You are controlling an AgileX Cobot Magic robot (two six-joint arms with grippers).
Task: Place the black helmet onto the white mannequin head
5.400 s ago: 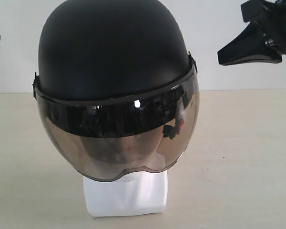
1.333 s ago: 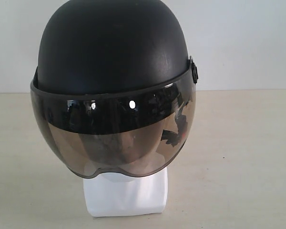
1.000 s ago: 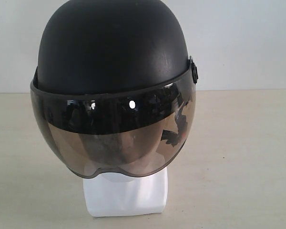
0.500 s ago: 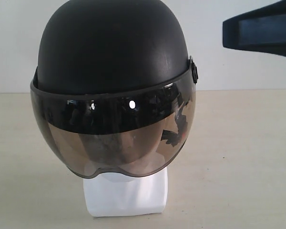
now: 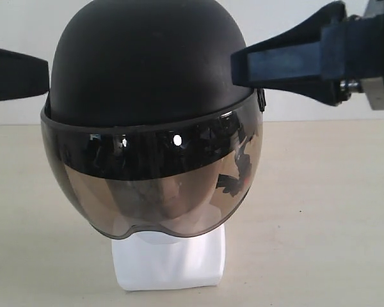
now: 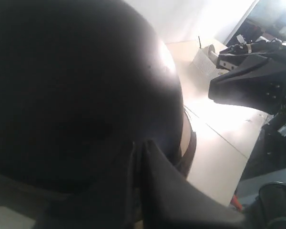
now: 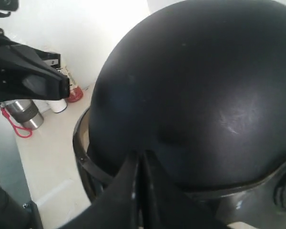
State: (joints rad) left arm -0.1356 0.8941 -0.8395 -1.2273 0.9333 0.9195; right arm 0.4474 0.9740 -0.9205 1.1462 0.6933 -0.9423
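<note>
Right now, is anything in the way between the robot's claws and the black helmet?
No, nothing visible is. The left gripper and the right gripper are both shut and point straight at the sides of the black helmet, with no other thing between. It already sits on the white mannequin head.

The black helmet (image 5: 150, 61) is finished in matte black, its visor (image 5: 153, 185) tinted smoky grey-brown; the white mannequin head (image 5: 169, 262) is left plain white, the desk (image 5: 320, 211) beige.

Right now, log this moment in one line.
black helmet: on white mannequin head, visor down | left gripper: shut, at helmet's side | right gripper: shut, at opposite side
</note>
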